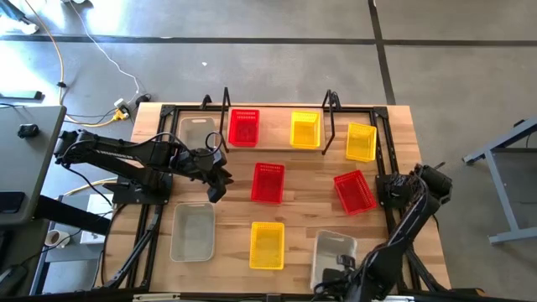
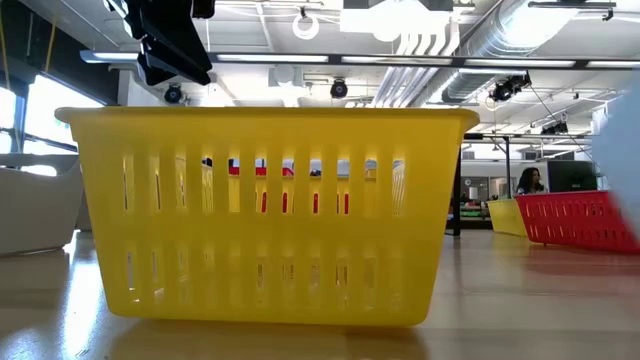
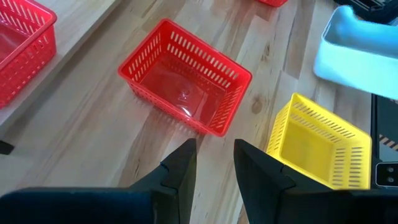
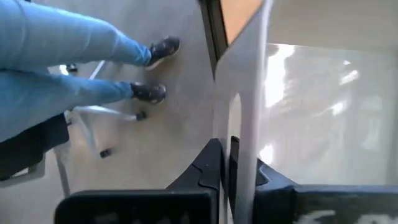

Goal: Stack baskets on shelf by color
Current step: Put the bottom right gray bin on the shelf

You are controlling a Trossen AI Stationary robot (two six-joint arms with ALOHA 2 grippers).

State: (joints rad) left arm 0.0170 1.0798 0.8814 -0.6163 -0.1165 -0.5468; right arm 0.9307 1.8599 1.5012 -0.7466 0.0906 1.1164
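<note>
My left gripper (image 1: 216, 180) hovers open just left of the red basket (image 1: 268, 182) in the table's middle; the left wrist view shows this red basket (image 3: 186, 78) ahead of the fingers. My right gripper (image 1: 342, 273), at the near edge, is shut on a clear-grey basket (image 1: 334, 254). On the shelf (image 1: 277, 148) at the far side stand a red basket (image 1: 243, 127) and a yellow basket (image 1: 304, 130); a clear basket stands left of the shelf. My right gripper pinches the clear-grey basket's thin wall at its rim (image 4: 239, 124), at the basket's near end, one finger inside and one outside. The wall stands edge-on between the fingers (image 4: 208, 168). Whether the basket is lifted off the table, I cannot tell.
Loose on the table are a yellow basket (image 1: 267, 245) near the front, large in the low view (image 2: 265, 215), a clear basket (image 1: 193, 231) near left, a red basket (image 1: 355, 191) and a yellow basket (image 1: 361, 141) on the right. A person's legs (image 4: 74, 62) stand beyond the table edge.
</note>
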